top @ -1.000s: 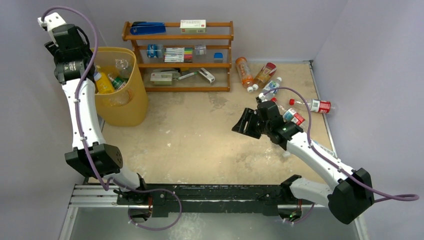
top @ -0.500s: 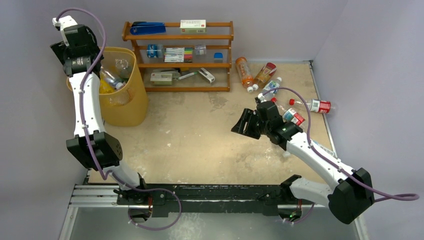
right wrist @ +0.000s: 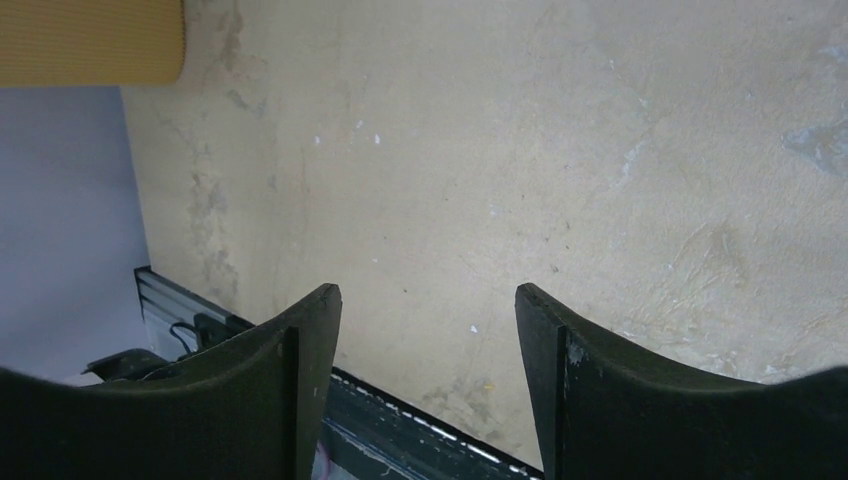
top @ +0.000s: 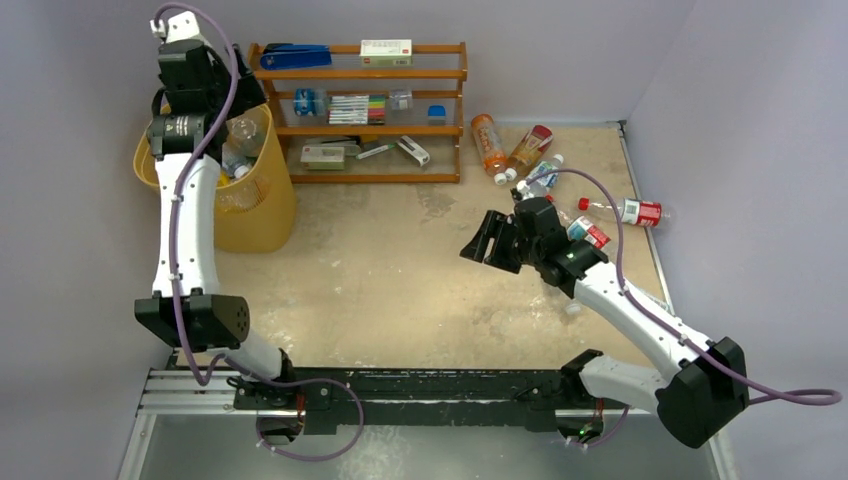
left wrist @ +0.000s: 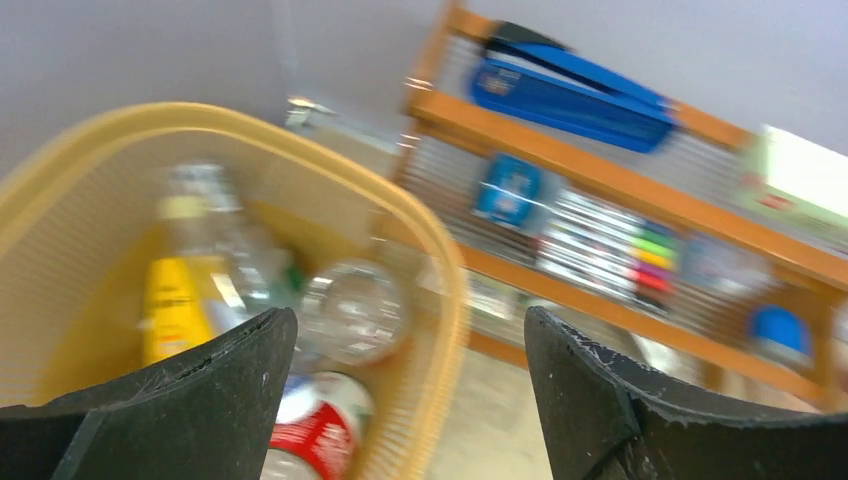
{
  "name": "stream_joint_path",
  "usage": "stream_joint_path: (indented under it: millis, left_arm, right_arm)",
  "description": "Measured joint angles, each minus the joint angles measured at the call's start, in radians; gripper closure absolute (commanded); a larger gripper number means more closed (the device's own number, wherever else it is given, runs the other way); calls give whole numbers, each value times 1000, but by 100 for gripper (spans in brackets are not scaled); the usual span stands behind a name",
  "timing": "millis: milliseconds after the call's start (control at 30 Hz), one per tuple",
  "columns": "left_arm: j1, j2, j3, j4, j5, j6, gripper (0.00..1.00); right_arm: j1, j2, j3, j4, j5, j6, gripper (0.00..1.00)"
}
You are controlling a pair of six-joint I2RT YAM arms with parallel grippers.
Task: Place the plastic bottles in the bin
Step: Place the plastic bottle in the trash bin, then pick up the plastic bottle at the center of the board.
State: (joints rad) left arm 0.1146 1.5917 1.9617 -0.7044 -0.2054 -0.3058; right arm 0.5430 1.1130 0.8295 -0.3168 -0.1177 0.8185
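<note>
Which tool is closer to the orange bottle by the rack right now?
Right. The right tool hangs over the table, nearer the bases than the orange bottle; the left tool is far left, above the bin.

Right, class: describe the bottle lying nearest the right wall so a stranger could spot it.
Find the wooden shelf rack at the back, then the loose bottles to its right. Furthest right, lying alone on its side, is the clear bottle; unlike the orange ones by the rack, it has a red cap and red label.
</note>
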Motion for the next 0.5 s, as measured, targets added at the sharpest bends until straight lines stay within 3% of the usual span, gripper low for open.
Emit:
stream_joint_path:
  millis: [233, 500]
  left_arm:
    - [-72, -103, -87, 6, 247, -121, 15]
    - [-346, -132, -205, 6, 277, -133, 14]
  right_arm:
    - [0, 0, 64, -33, 39, -5, 2]
    - [-12, 64, 163, -144, 181, -20, 0]
